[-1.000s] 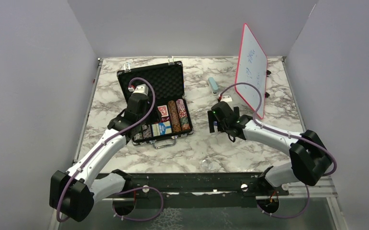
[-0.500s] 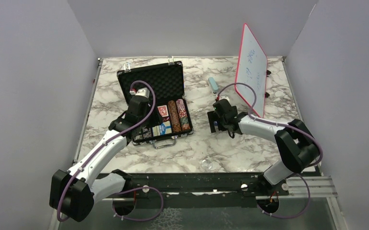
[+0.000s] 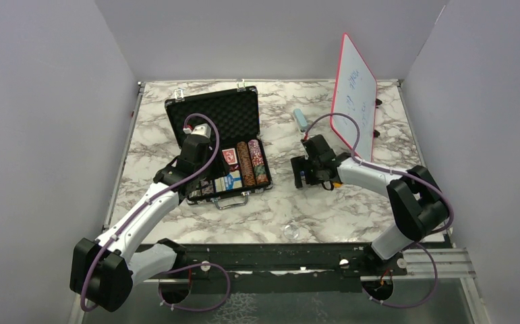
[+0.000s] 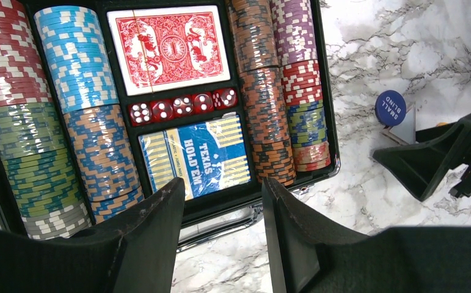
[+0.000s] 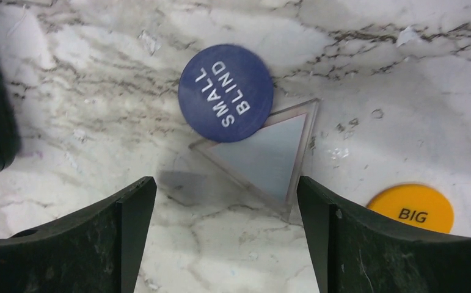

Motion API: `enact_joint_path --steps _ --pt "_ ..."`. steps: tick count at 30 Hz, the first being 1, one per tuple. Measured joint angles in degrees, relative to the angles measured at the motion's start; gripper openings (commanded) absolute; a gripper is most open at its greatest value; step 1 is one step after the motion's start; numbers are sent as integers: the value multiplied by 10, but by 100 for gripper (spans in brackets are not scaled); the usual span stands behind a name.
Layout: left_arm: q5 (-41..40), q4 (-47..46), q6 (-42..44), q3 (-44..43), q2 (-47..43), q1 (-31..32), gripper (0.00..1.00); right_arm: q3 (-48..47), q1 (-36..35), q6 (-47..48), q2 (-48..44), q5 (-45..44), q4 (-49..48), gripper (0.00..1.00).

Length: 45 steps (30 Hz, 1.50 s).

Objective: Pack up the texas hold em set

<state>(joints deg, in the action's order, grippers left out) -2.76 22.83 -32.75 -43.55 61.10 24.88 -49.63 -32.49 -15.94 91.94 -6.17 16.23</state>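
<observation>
The blue button lies on the tabletop just ahead of the spread right pincer. That wrist's view shows a yellow button outside one finger. The left pincer, spread too, hangs over the case's front edge, chips beyond.

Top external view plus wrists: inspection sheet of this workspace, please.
Surface: marbled table.
Job's things: briefcase open, holding chips, red deck, blue deck, dice; SMALL BLIND button, BIG button, clear triangle out on the table.
Clutter: whiteboard, pale blue block.
Grippers: left gripper open over case's near edge; right gripper open over SMALL BLIND button.
Cables: purple cables along both arms.
Surroundings: grey walls, nothing else seen.
</observation>
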Motion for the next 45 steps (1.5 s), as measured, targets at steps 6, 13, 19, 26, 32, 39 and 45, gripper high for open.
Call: enact_joint_path --steps 6,13,19,26,32,39,45 --pt "0 0 0 0 0 0 52 8 0 -5 -15 20 19 85" --pt "0 0 0 0 4 0 52 -23 0 -40 18 -7 32 84" --pt "0 0 0 0 4 0 52 -42 0 -56 38 -33 31 65" --pt "4 0 -7 10 -10 0 52 -30 0 -62 32 -38 19 59" --pt "4 0 -9 10 -11 0 52 -22 0 -66 21 -36 18 59" --pt "4 0 -9 10 -11 0 52 2 -1 -70 -42 -19 51 60" --pt "4 0 -9 10 -11 0 52 4 -1 -74 -77 -12 59 77"
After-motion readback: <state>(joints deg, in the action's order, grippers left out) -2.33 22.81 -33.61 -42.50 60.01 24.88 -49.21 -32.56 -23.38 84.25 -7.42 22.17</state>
